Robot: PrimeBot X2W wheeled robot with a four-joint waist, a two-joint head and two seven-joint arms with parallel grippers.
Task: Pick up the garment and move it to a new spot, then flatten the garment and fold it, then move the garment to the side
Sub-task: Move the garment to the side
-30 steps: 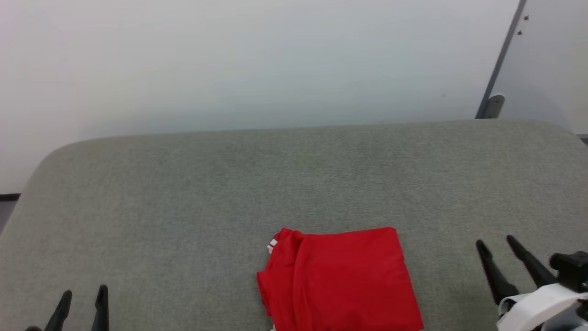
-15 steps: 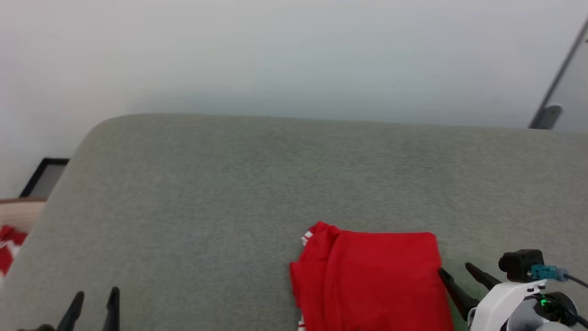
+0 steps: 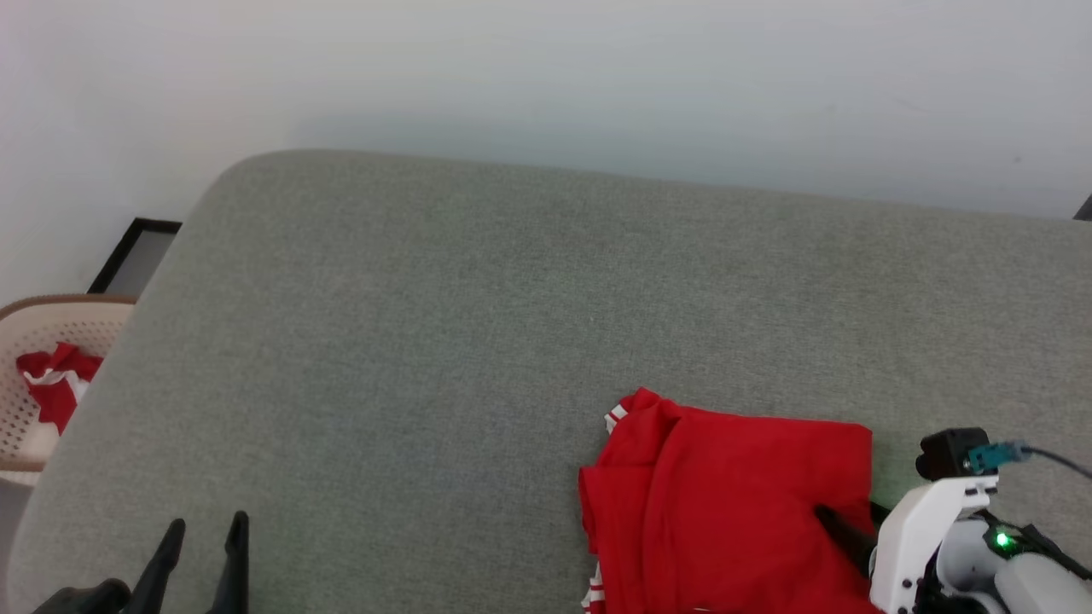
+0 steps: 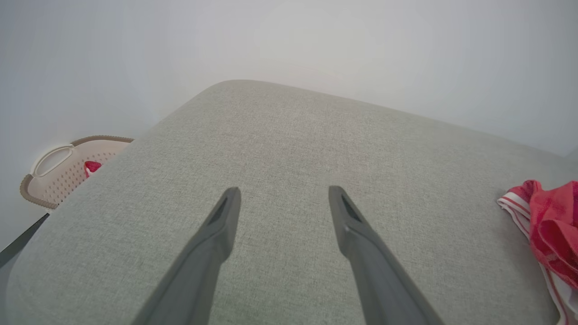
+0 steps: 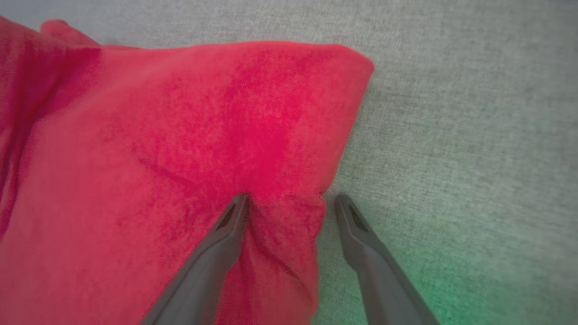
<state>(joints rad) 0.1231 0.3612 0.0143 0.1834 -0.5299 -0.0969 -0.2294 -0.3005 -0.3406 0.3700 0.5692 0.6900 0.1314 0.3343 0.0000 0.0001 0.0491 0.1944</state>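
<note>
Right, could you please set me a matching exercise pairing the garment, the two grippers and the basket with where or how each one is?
Things:
1. garment
2. left gripper
3. right gripper
4. basket

Places or states:
A. open, over bare grey surface
B. off the surface's left edge, with red cloth inside
C. folded, lying on the surface
D. open, fingers straddling the folded edge

Pairs: 1-C, 2-A, 3-D, 4-B

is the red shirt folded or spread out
Folded. The garment lies as a compact red rectangle on the grey surface, layered edges and striped trim showing at its left side.
</note>
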